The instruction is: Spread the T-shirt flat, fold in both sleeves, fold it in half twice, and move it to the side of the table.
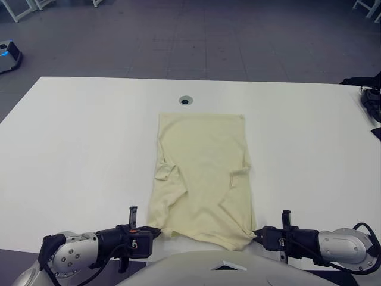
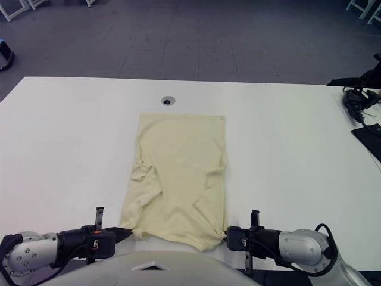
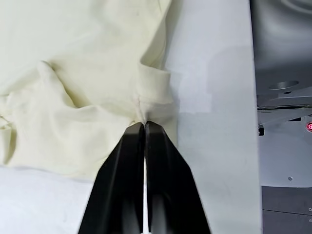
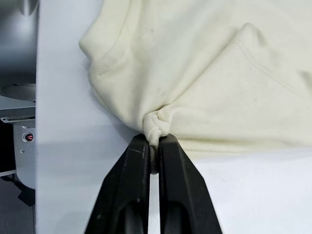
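White table (image 1: 71, 131): broad, flat top. Pale yellow T-shirt (image 1: 202, 173): lies lengthwise at the table's middle, both sleeves folded inward, collar end at the table's near edge. Left gripper (image 1: 156, 231): fingers pressed together, pinching the shirt's near-left corner. Right gripper (image 1: 256, 234): fingers clamped on a bunched near-right corner. Black gear (image 1: 372, 101): at the far right edge. Round cable port (image 1: 186, 100): just beyond the shirt's far edge.

Probably a lab: a wide white table (image 1: 89, 137) with a cable port (image 1: 186, 100) is standing on grey flooring (image 1: 208, 36), with black cabling (image 2: 357, 98) lying at its edge.
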{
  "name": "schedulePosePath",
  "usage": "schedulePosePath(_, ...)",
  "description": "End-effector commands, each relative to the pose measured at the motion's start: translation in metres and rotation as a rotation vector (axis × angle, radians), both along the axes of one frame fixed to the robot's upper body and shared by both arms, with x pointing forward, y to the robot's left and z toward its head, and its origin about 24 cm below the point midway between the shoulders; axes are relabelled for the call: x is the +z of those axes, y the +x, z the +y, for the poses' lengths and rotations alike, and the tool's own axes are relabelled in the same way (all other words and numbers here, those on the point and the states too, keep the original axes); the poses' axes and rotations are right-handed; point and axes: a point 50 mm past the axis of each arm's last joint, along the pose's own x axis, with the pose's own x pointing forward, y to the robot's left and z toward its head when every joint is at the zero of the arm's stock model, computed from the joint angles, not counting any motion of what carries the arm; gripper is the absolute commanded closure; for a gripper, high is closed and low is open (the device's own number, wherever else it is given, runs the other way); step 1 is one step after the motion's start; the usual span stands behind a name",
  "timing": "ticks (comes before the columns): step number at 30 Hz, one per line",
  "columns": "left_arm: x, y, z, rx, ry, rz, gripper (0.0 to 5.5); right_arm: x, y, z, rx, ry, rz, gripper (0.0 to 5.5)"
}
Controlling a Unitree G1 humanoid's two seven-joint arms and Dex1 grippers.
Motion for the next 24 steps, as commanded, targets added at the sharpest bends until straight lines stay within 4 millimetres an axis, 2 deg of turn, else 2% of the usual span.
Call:
schedulePosePath(1, -0.002, 0.002, 0.003, -0.017, 0.041, 0.016, 5.5, 0.002, 0.0, 0.002, -0.005, 0.012, -0.014, 5.45)
schedulePosePath(4, -0.001, 0.003, 0.003, -0.02, 0.034, 0.01, 5.5, 0.002, 0.0, 0.003, -0.003, 0.015, -0.015, 5.45)
schedulePosePath(15, 0.023, 0.007, 0.001, 0.004, -0.065, -0.018, 3.51, 0.002, -0.001, 0.005, -0.013, 0.024, -0.015, 5.46)
schedulePosePath(24, 0.024, 0.005, 0.009, -0.006, -0.025, 0.042, 1.93, 0.001, -0.001, 0.006, -0.02, 0.027, -0.02, 5.46)
